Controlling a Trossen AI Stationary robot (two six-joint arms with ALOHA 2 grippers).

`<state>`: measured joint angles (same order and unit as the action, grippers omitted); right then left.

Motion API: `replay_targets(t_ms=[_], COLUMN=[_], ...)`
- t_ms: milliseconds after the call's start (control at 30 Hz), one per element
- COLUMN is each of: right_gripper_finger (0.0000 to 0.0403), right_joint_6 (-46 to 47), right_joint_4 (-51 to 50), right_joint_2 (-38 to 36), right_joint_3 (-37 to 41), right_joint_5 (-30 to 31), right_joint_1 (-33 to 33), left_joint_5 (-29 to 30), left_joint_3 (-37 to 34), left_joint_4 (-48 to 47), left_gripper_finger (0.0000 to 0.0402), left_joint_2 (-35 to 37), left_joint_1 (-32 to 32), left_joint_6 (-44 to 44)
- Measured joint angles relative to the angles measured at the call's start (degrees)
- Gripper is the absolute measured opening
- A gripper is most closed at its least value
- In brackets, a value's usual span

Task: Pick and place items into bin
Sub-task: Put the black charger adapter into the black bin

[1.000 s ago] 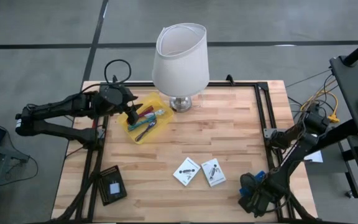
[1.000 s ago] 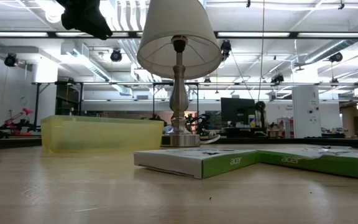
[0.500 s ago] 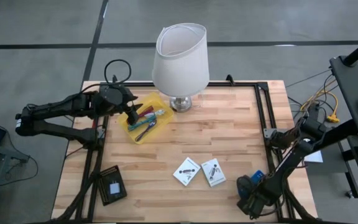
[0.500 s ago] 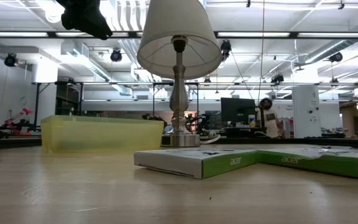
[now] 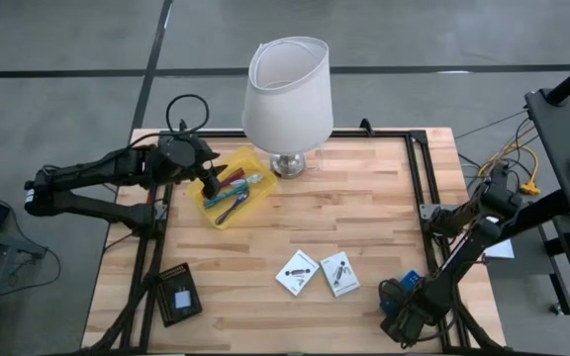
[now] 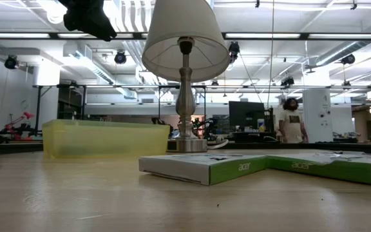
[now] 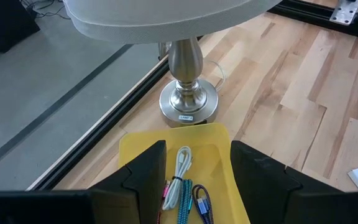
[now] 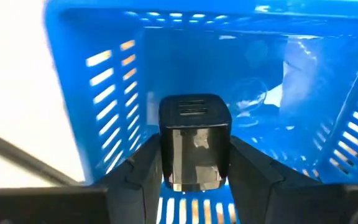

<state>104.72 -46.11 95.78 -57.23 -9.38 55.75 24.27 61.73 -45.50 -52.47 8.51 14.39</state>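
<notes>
My left gripper (image 5: pixel 211 185) (image 7: pixel 196 186) is open and hovers over the yellow bin (image 5: pixel 232 201) (image 7: pixel 135 149) at the table's far left, touching nothing. In the bin lie a white cable (image 7: pixel 182 163), teal and magenta ones (image 5: pixel 237 186). The low view shows this gripper (image 6: pixel 89 16) high above the bin (image 6: pixel 105 138). My right gripper (image 5: pixel 404 307) (image 8: pixel 194 177) is at the near right corner, shut on a dark cube (image 8: pixel 194 146) in front of a blue basket (image 8: pixel 98 93) (image 5: pixel 411 281). Two white printed cards (image 5: pixel 298 272) (image 5: pixel 339 273) lie flat on the wood. My right gripper pinches the dark cube between its two fingers (image 8: pixel 138 171), one on each of two opposite sides (image 8: pixel 166 155). The cube is still low down, with the blue basket's slotted walls right behind it.
A big white lamp (image 5: pixel 287 89) (image 6: pixel 185 64) stands at the far edge beside the yellow bin, its base (image 7: pixel 188 106) close to the bin's end. A black box (image 5: pixel 179 294) lies at the near left. A black frame rail (image 5: pixel 426 188) edges the table. A person (image 6: pixel 292 122) stands far behind.
My right arm has shifted slightly at the near right corner, closing on the cube. In the room behind, a person has walked toward the right. The left arm has kept still.
</notes>
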Motion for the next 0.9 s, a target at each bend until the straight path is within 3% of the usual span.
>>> replay_targets(t_ms=[133, 267, 467, 567, 667, 733, 900], right_gripper_finger=[0.013, 0.013, 0.013, 0.013, 0.013, 0.013, 0.013], right_joint_6=[0.5, 0.6, 0.3, -4.1, -13.1, -19.9, -37.7], right_joint_4=[-0.4, -1.0, -5.4, -5.4, -1.9, 0.9, 9.5], right_joint_2=[-3.1, -7.8, -16.6, -20.8, -24.3, -26.1, -28.8], right_joint_3=[0.0, -0.3, -0.5, -0.5, -0.5, -0.5, -0.5], right_joint_5=[1.3, 8.3, 30.0, 46.3, 65.8, 73.2, 75.6], right_joint_1=[0.0, 0.0, 0.0, 0.0, -0.5, -1.8, -6.6], left_joint_5=[0.0, -0.6, -3.3, -5.4, -12.5, -19.5, -35.5], left_joint_3=[0.0, 0.0, 0.0, 0.0, -0.4, -1.2, -5.6], left_joint_4=[0.0, 0.0, 1.1, 2.4, 8.7, 14.8, 36.4], left_gripper_finger=[0.0164, 0.0164, 0.0164, 0.0164, 0.0164, 0.0164, 0.0164], left_joint_2=[0.0, 0.1, 0.1, 0.1, 0.0, -0.1, -1.1], left_joint_1=[0.0, 0.0, -0.1, 0.0, 0.0, 0.0, -0.1], left_joint_6=[0.0, 0.1, 0.2, 0.4, 0.4, 0.4, 2.7])
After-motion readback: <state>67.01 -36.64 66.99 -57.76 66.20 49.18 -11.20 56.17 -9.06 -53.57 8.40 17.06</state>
